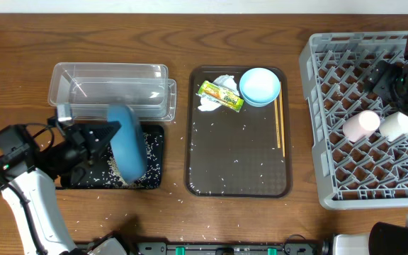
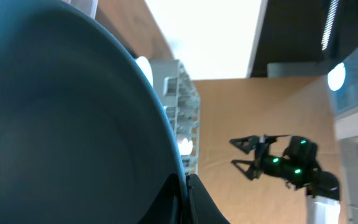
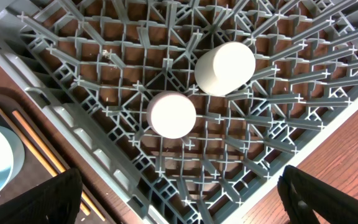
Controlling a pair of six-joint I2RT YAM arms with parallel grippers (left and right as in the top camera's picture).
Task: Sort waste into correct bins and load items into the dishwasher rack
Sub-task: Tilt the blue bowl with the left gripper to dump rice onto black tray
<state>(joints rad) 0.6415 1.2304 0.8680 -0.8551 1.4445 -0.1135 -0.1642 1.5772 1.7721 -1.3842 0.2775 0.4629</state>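
Note:
My left gripper [image 1: 112, 133] is shut on the rim of the large dark-blue bowl [image 1: 127, 150], holding it tipped on edge over the shallow black tray [image 1: 153, 177], where white rice grains [image 1: 110, 170] lie. The bowl fills about the left half of the left wrist view [image 2: 61, 124]. The clear tub [image 1: 108, 88] stands behind. The green-and-yellow wrapper [image 1: 219, 95], white tissue [image 1: 218, 86], light-blue bowl [image 1: 260, 86] and chopsticks [image 1: 279, 124] sit on the brown serving tray [image 1: 238, 185]. The pink cup [image 1: 360, 125] and white cup [image 1: 397, 125] lie in the grey rack [image 1: 317, 92]. My right gripper [image 3: 179, 199] is open above the rack.
Stray rice grains are scattered on the brown tray and on the wooden table in front of it [image 1: 190, 237]. The rack takes up the right side of the table; its near wall [image 3: 73, 124] runs beside the brown tray.

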